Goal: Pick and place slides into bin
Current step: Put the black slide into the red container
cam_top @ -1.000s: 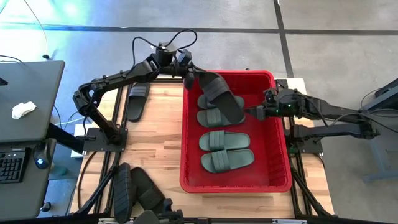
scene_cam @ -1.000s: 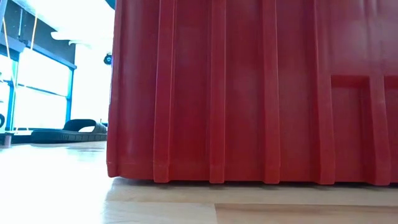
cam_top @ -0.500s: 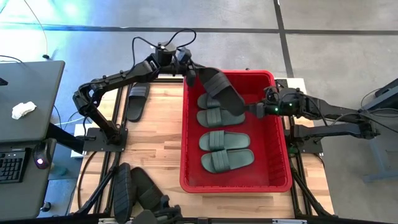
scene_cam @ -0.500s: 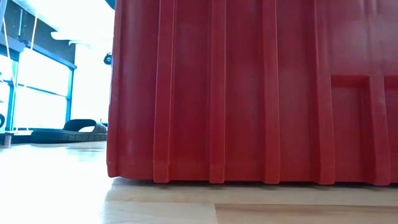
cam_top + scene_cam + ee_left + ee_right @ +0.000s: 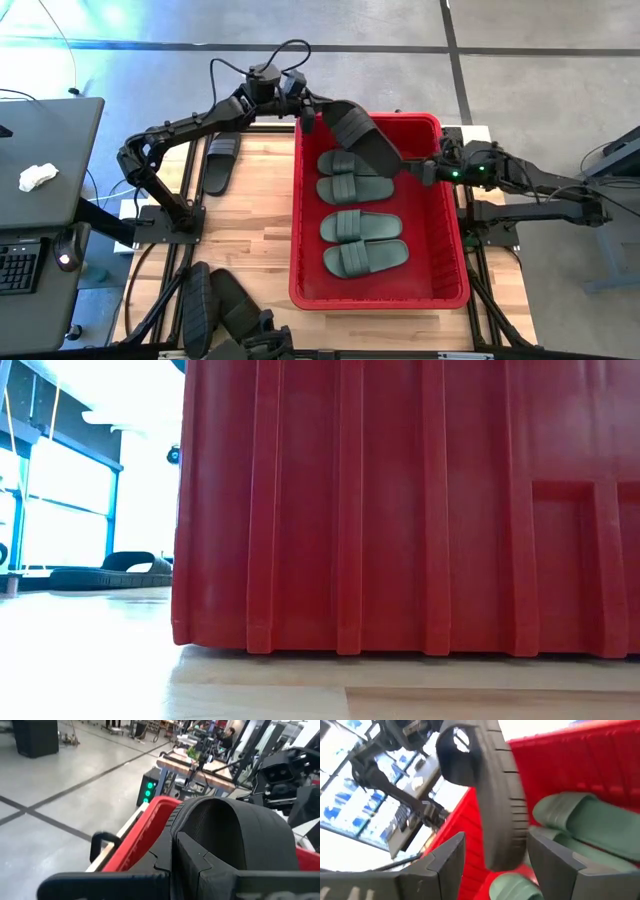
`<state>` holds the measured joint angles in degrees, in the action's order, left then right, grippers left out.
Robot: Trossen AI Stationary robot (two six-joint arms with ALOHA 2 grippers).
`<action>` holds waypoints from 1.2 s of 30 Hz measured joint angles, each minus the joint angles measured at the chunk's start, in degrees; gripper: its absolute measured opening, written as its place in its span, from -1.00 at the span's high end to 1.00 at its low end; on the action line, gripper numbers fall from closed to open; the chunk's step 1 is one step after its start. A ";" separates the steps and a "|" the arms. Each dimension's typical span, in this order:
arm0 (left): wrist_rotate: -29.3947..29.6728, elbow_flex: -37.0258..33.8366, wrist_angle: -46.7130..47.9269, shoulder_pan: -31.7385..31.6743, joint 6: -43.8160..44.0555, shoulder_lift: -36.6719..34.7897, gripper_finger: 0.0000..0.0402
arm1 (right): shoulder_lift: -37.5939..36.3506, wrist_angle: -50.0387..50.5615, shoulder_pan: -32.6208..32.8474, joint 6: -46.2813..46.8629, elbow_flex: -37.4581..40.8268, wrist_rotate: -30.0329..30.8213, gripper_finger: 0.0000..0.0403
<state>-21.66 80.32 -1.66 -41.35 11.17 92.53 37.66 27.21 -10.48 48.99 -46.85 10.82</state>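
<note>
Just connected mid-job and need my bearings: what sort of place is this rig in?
Probably a robotics lab or workshop: a polished concrete floor with seams, a desk with a keyboard beside the wooden table, and more benches with gear and a person behind.

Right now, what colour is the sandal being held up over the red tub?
Black, seen best in the high view.

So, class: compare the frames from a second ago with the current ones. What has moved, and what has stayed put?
The left gripper, shut on the black slide, has lifted it a little higher over the bin. The right gripper has drawn back towards the bin's edge, open, with the slide's end between its fingers. The four green slides in the bin and the black slides on the table have not moved.
</note>
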 joint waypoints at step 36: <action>-0.90 2.24 0.04 -0.67 -0.42 -0.07 0.95 | 6.66 -8.65 -0.02 -6.76 -0.02 5.96 0.83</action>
<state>-22.56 82.56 -1.62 -42.02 10.76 92.47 44.31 18.56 -10.50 42.23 -46.87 16.78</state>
